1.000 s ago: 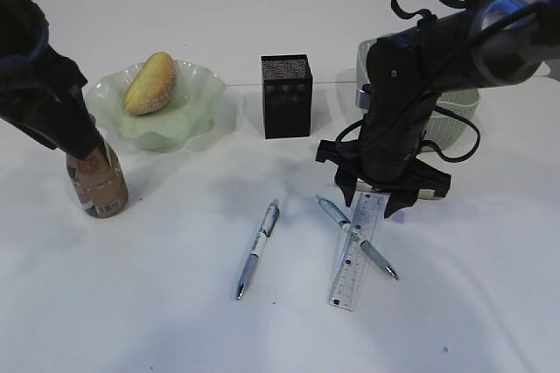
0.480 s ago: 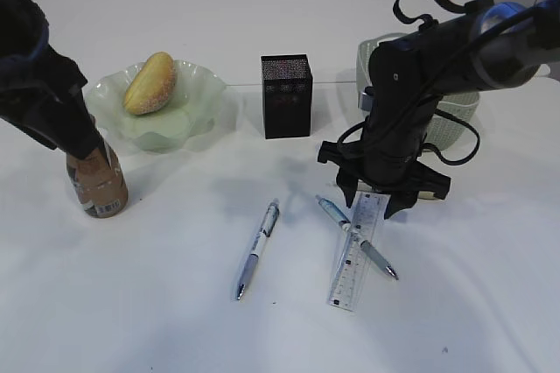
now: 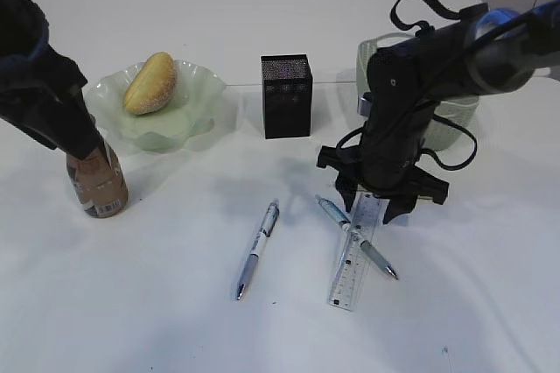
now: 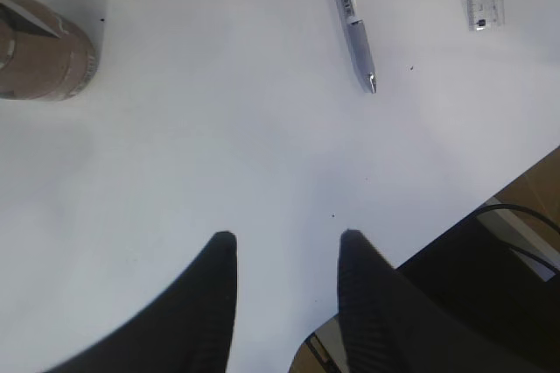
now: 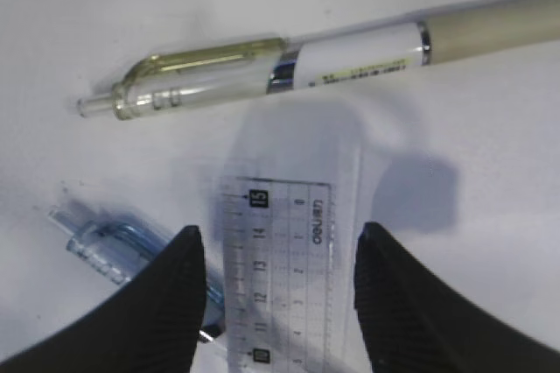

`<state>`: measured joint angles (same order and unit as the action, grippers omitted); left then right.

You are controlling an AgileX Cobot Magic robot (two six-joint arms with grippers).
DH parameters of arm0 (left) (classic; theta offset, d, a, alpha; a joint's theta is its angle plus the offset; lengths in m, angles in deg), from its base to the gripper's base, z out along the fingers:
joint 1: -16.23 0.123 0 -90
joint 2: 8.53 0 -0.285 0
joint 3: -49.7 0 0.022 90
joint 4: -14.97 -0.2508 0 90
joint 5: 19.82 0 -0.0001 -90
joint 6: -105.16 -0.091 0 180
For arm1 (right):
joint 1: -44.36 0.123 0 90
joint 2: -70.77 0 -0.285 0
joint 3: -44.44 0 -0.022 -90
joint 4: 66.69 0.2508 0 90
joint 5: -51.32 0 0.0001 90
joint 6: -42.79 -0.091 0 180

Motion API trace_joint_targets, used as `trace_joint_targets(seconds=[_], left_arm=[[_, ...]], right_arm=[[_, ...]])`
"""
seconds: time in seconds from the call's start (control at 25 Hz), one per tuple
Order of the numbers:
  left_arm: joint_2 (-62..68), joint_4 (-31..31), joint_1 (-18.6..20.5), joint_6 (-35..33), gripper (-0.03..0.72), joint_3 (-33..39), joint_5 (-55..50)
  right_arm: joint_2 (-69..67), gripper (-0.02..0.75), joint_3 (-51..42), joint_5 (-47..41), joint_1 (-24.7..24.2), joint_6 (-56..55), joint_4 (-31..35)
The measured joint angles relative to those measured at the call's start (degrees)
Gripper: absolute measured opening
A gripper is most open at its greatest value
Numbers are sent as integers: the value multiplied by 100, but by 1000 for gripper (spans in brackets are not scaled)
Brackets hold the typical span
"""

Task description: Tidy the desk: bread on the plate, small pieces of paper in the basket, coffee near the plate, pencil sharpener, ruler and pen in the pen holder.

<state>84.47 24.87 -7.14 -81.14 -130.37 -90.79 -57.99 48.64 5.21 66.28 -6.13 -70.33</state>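
Exterior view: slanted down, frontal. Left wrist: high above desk (image 4: 219, 145). Right wrist: close over ruler (image 5: 284, 277), shared with both others.

Bright, even overhead light casts soft shadows on the desk (image 3: 175, 303); the wrist views look slightly blurred.

the ruler (image 5: 284, 277) reads 15, 14, 13, 0 and "deli".
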Motion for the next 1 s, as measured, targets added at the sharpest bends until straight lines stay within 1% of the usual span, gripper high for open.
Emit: trace_joint_targets(seconds=[1.0], left_arm=[[0,0,0,0,268,0,0]], right_arm=[[-29,427,0,12,0,0,19]])
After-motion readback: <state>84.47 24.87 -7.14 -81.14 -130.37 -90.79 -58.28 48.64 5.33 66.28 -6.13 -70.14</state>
